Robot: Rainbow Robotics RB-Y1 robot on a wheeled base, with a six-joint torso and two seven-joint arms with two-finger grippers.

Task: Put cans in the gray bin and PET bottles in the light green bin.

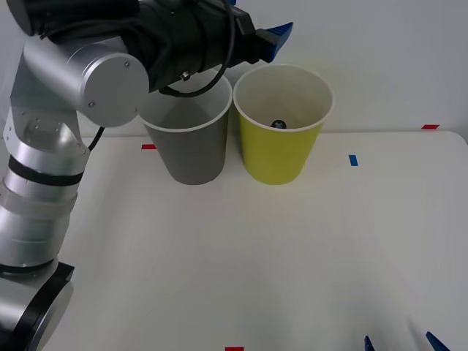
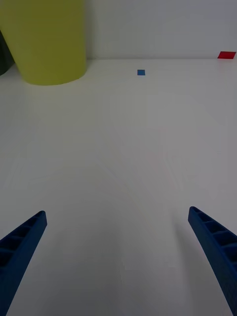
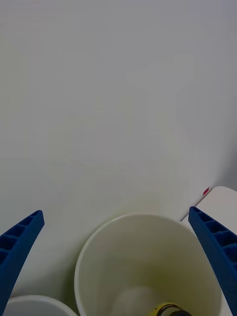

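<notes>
The gray bin (image 1: 186,142) and the light green bin (image 1: 281,135) stand side by side at the back of the table. A PET bottle (image 1: 278,124) lies inside the light green bin, its black cap showing below the rim. In the left wrist view its yellow body and cap (image 3: 170,310) sit at the bottom of the light green bin (image 3: 123,261). My left gripper (image 1: 272,36) hangs open above the bins with nothing between its fingers. My right gripper (image 1: 398,344) rests open low at the table's near right. Cans are out of view.
The white table (image 1: 241,256) carries small tape marks: blue (image 1: 353,160) right of the green bin, red (image 1: 430,126) at the far right, red (image 1: 148,146) left of the gray bin. A white wall rises just behind the bins. My left arm (image 1: 80,80) leans over the gray bin.
</notes>
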